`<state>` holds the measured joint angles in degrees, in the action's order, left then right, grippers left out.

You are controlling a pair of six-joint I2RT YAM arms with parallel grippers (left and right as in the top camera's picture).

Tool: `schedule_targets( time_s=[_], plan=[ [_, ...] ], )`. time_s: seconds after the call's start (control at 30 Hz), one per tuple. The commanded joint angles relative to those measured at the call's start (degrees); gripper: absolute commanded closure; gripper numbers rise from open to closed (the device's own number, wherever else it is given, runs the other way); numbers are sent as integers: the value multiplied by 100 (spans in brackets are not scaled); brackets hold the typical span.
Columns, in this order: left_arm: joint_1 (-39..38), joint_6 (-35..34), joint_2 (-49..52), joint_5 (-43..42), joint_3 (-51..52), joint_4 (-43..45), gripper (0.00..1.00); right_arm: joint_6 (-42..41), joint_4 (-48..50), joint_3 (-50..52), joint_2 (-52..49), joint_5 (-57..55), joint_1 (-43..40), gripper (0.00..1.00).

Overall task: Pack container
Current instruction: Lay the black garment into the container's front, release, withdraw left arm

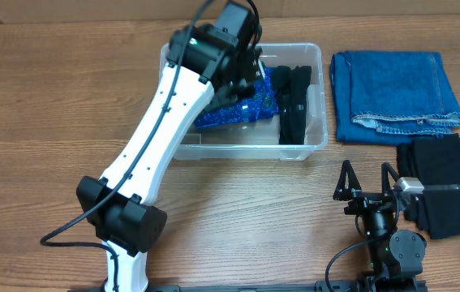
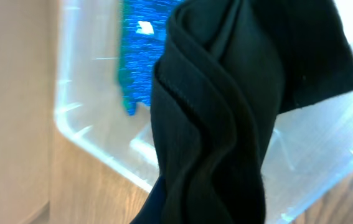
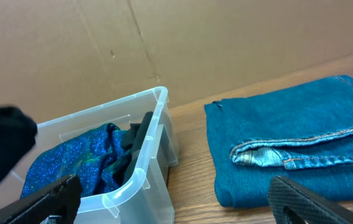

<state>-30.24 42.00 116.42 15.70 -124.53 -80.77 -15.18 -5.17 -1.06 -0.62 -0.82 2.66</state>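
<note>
Clear plastic, the bin [image 1: 254,151] sits on the table [image 1: 51,97] directly under the left gripper [image 1: 250,71], which hangs above its rim, over the bin's middle. The bin is a little ahead of the right gripper [image 1: 366,172] and well to its left.

Beneath the left gripper lies a glittery blue cloth [image 1: 255,105]. Just to the gripper's right, a folded black garment [image 1: 293,101] lies along the bin's right side.

From the left wrist, dark fabric [image 2: 226,124] fills the middle of the view, close to the lens, with the bin wall and the blue cloth behind it. The fingers are hidden there, and from above the wrist covers them. That gripper is shut, but I cannot tell whether it has the fabric in hand, or whether the fabric is the same black garment.

The right gripper hangs still above the table by the near edge, fingers spread wide and holding nothing. Ahead of it and to its right lie folded jeans [image 1: 396,93], beside the bin. Just to its right sits a black stack [image 1: 440,182].

By my reckoning the packing is about half done. Two pieces look to be in the bin, while the jeans and the black stack wait outside. There seems to be room for them, though the jeans are bulky.
</note>
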Motion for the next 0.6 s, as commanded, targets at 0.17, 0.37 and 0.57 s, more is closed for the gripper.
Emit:
schedule_targets(
  time_s=[0.17, 0.37, 0.57],
  plan=[
    [-173, 688, 11, -223, 1051, 787, 51, 20, 37, 61, 46, 7, 22, 0],
    [-334, 492, 11, -223, 1040, 994, 20, 20, 37, 61, 46, 7, 22, 0],
    [-470, -1346, 11, -437, 1027, 1102, 14, 20, 37, 61, 46, 7, 22, 0]
  ],
)
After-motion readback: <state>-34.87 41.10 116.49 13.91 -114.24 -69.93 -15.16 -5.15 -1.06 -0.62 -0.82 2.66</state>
